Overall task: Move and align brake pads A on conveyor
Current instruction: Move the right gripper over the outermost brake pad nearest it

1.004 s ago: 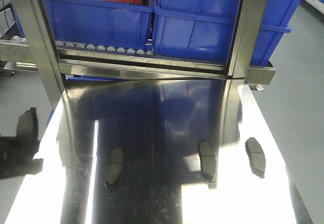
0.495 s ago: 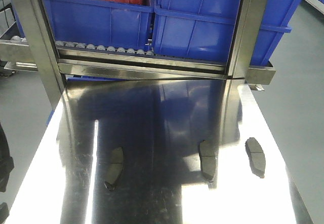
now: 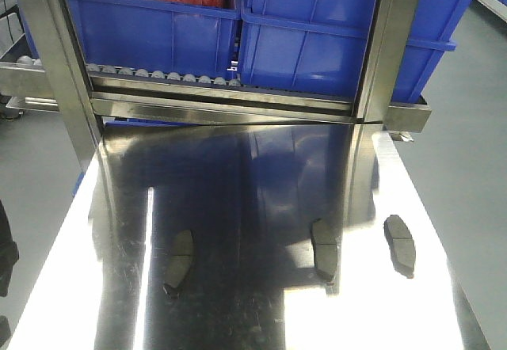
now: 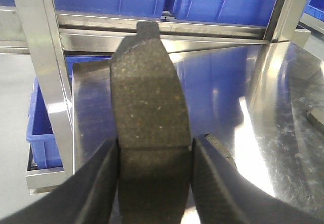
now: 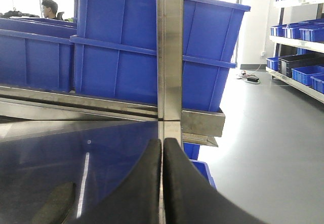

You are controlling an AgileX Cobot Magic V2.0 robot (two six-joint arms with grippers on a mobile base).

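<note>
The left pincer (image 4: 154,155) is clamped on one brake pad (image 4: 149,97). The pad is gripped across its lower half, just under the groove, and is held upright, clear of the table (image 4: 283,107). The right pincer (image 5: 163,150) is closed on nothing, its fingers pressed together (only a steel upright (image 5: 168,46) and blue bins (image 5: 121,41) lie ahead of it).

Three more pads are left lying on the table in the front view: the left pad (image 3: 181,261), the middle pad (image 3: 323,249) and the right pad (image 3: 400,243). The middle and right pads lie near each other, the left pad is well apart from them, and the three are turned at slightly different angles. The conveyor cannot be made out with certainty in any view, so it cannot be told whether anything has been set on it. The task is judged to be at an early stage: one of the four pads has been picked up but not yet delivered, and three remain to be fetched and aligned.

A second ago, the held pad and the dark left arm (image 3: 6,259) were seen at the left edge of the front view. Half a second ago only the arm was left there. Now just a sliver of it is visible, and the pad has been carried out of that view. The three pads on the table have not moved.
</note>
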